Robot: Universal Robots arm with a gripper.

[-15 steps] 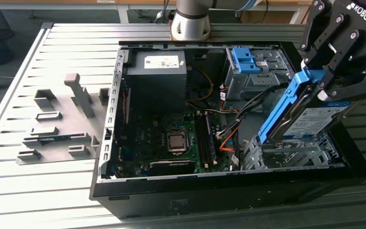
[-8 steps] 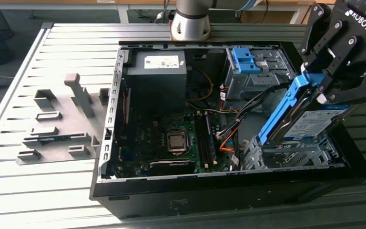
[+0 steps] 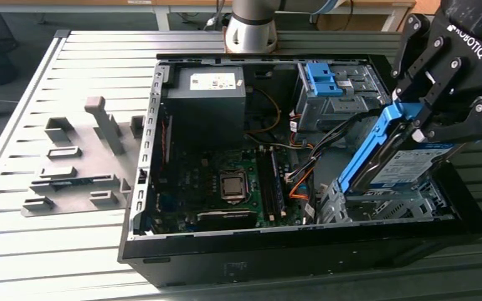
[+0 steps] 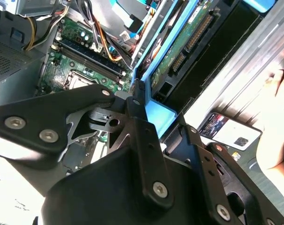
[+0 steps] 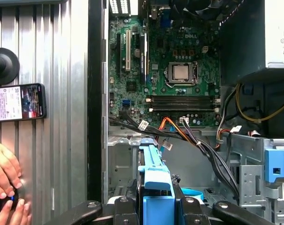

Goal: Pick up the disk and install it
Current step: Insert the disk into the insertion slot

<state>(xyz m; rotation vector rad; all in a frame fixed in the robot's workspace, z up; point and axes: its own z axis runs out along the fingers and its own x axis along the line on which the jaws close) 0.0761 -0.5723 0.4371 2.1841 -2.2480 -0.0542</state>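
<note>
Gripper (image 3: 415, 122) clamped on the disk (image 3: 396, 166), its fingers pressed against the blue rails. The disk is tilted over the computer case (image 3: 266, 251), with its lower edge at the open top of the case's metal drive cage (image 3: 375, 204). Whether it has entered cannot be told. Cables (image 3: 308, 166) lie just beside the disk's inner edge. A hand (image 5: 3, 173) rests outside the case wall.

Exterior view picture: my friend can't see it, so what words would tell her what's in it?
A black robot tool grips the disk, a silver drive with blue rails, tilted over a metal drive cage at the exterior view's right of an open computer case. The case lies on a grey slatted table, its green motherboard showing.
</note>
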